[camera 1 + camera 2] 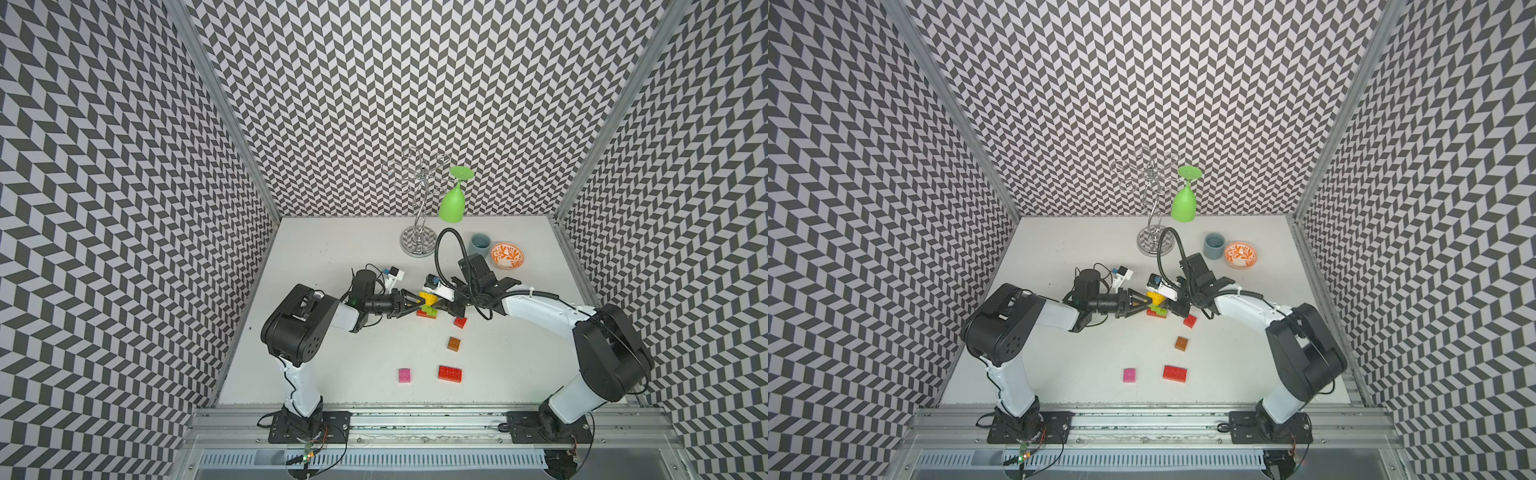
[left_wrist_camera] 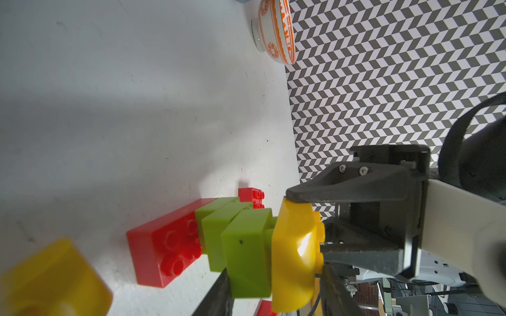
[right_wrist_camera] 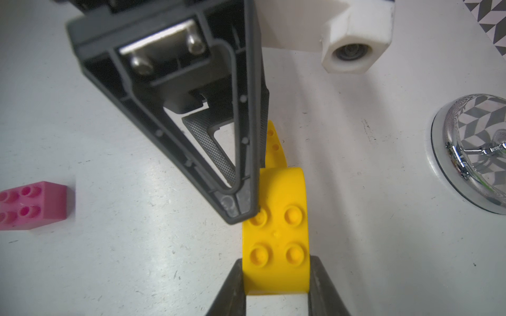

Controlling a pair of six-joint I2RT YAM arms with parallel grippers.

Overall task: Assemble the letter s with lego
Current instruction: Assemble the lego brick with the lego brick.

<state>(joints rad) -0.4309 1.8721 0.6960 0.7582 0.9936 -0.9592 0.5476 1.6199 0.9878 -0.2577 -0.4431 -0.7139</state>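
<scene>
- Nearest, the pink brick [image 1: 404, 375] and a loose long red brick [image 1: 450, 373] lie on the tabletop [image 1: 332, 374], well short of both jaws towards the arm bases. They are probably spare stock kept clear of the build.
- Closer in, the brown brick [image 1: 454, 344] sits between those two and the jaws. The small red brick [image 1: 460, 322] lies just beside the right jaws, touching nothing.
- From above, the right jaws are clamped on the flat sides of the rounded yellow brick [image 3: 276, 246], which has its studs up. That hold looks meant to steady it and line it up.
- Opposite them, the left jaws appear clamped top to bottom, one tip on the yellow studs and the other under the top green brick. I judge this a squeeze to press the two bricks together.
- Between the left jaws, green studs show in a slit under the yellow brick, so it seems not fully seated.
- Below both jaws, the three green bricks [image 2: 246, 246] step sideways up from the base red brick [image 2: 161, 246], which lies flat on the tabletop. These are likely the letter's slant and bottom bar.
- Under the left jaws, the second yellow brick [image 3: 274, 147] lies loose.
- Beyond the jaws and well apart stand the cup [image 1: 480, 246], the bowl [image 1: 507, 255] and the wire rack [image 1: 417, 245], which has the green glass [image 1: 452, 205] hanging from it upside down. None of these seems to belong to the task.
</scene>
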